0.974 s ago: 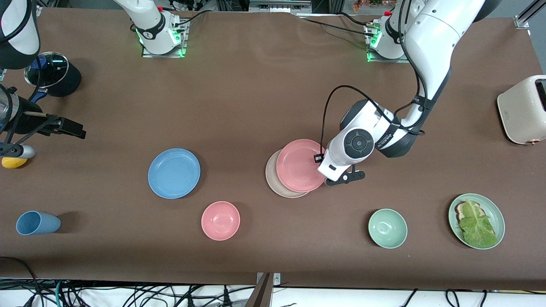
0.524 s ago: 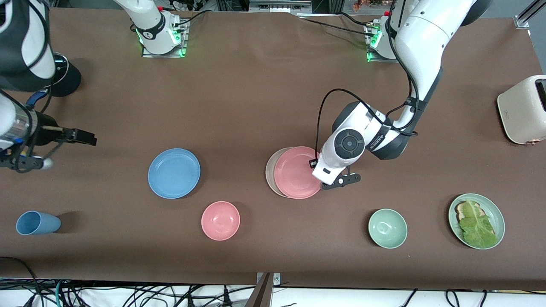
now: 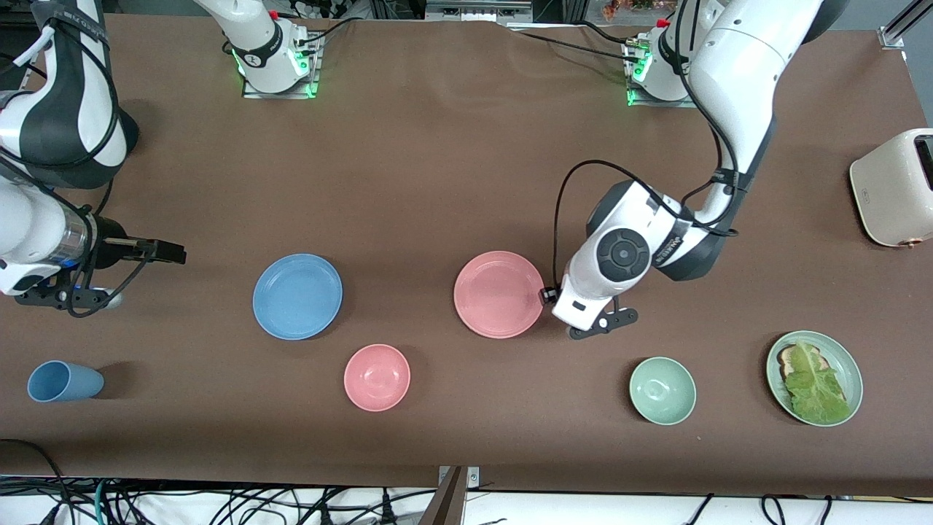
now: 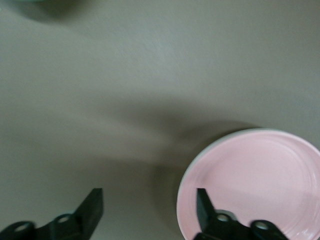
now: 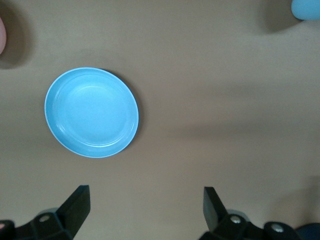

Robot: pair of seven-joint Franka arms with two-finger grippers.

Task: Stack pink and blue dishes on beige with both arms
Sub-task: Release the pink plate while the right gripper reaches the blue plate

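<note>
Nearest the front camera: blue cup [image 3: 64, 381] on its side at the right arm's end of the worktop [image 3: 437, 160], pink bowl [image 3: 377, 377], green bowl [image 3: 662, 390], and a green plate with lettuce and toast [image 3: 814, 377] toward the left arm's end.

One row farther: blue plate [image 3: 297, 296] flat on the worktop, nothing touching it. Pink plate [image 3: 498, 294] flat near the middle, well apart from the blue plate. The beige plate is hidden in the front view; in the left wrist view a thin pale rim [image 4: 200, 162] shows along the pink plate's edge, probably the beige plate under it, hard to be sure.

Left gripper [image 3: 576, 310] is low, just beside the pink plate on the side toward the left arm's end. Fingers spread wide, holding nothing; in the left wrist view one finger [image 4: 203, 205] is over the plate's edge, the other [image 4: 92, 207] over bare worktop.

Right gripper [image 3: 164, 254] is over bare worktop at the right arm's end, apart from the blue plate. Fingers [image 5: 80, 202] wide apart, empty; the right wrist view shows the blue plate [image 5: 92, 112] ahead of them.

Farther back: cream toaster [image 3: 895, 187] at the worktop edge at the left arm's end.
</note>
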